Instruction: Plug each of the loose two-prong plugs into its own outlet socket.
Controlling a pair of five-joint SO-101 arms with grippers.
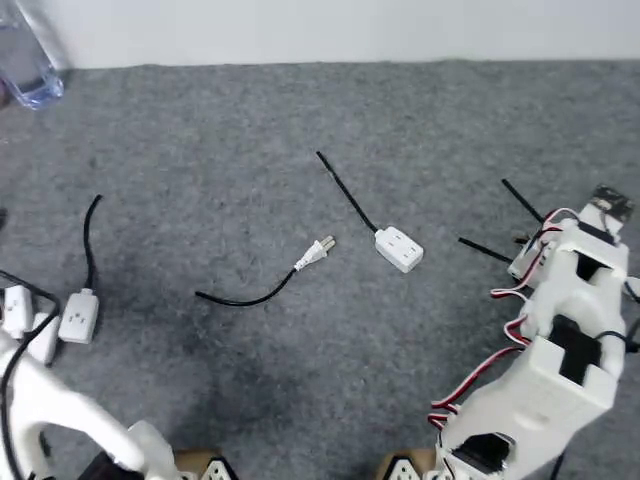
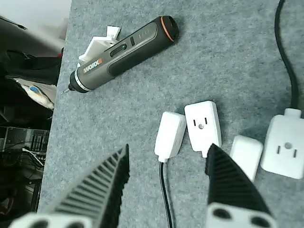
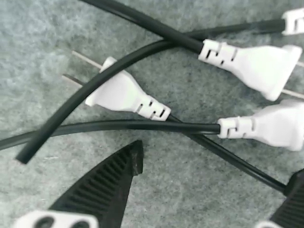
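My left gripper: jaws spread wide, holding nothing, above a cluster of white outlet sockets on the grey mat. One socket is face up, and a side-lying socket sits just beside it. An electric screwdriver lies farther off.

My right gripper: also wide and empty, over four two-prong plugs tangled in crossing black cords.

Mid-table: a loose plug lies near a lone socket, not touching it.

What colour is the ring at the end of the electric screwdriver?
Orange ring, best in left wrist view.
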